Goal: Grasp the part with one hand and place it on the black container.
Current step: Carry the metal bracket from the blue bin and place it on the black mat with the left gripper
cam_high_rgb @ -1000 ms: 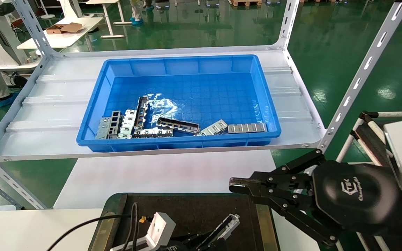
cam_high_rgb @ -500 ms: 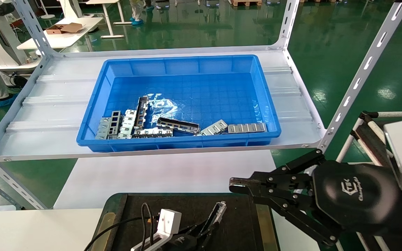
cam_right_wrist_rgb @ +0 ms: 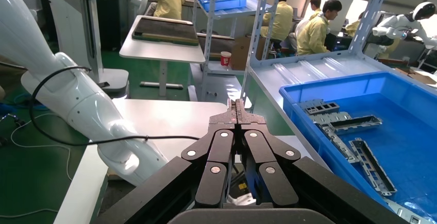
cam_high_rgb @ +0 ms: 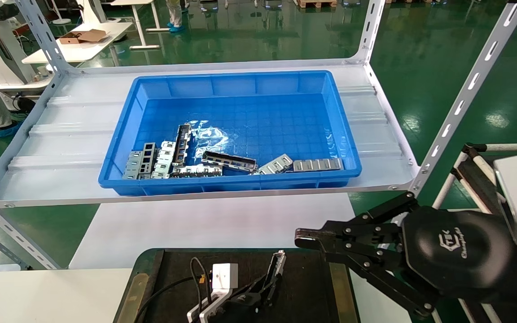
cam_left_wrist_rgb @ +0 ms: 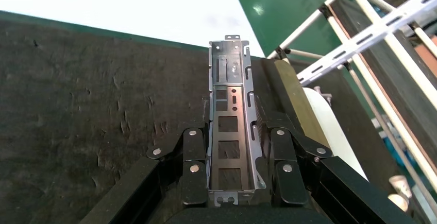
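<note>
My left gripper [cam_high_rgb: 265, 287] is shut on the part [cam_high_rgb: 277, 265], a slim silver slotted channel bar, low over the right half of the black container [cam_high_rgb: 177, 264]. In the left wrist view the part [cam_left_wrist_rgb: 230, 116] lies lengthwise between the fingers [cam_left_wrist_rgb: 193, 147] of the gripper [cam_left_wrist_rgb: 232, 144] and sticks out past them over the container's black surface [cam_left_wrist_rgb: 87, 90], close to the brass side strip [cam_left_wrist_rgb: 291, 87]. I cannot tell whether it touches the container. My right gripper [cam_high_rgb: 302, 238] is shut and empty, hovering off the container's right edge; the right wrist view shows it [cam_right_wrist_rgb: 236, 112] too.
A deep blue bin [cam_high_rgb: 240, 78] on the white shelf holds several similar silver strips [cam_high_rgb: 229, 161]. A white shelf post [cam_high_rgb: 460, 103] rises at right. The white table [cam_high_rgb: 204, 224] lies between the shelf and the container.
My left gripper has swung and moved forward over the container with the part, whose tip now points more toward the shelf. The right arm has not moved.
</note>
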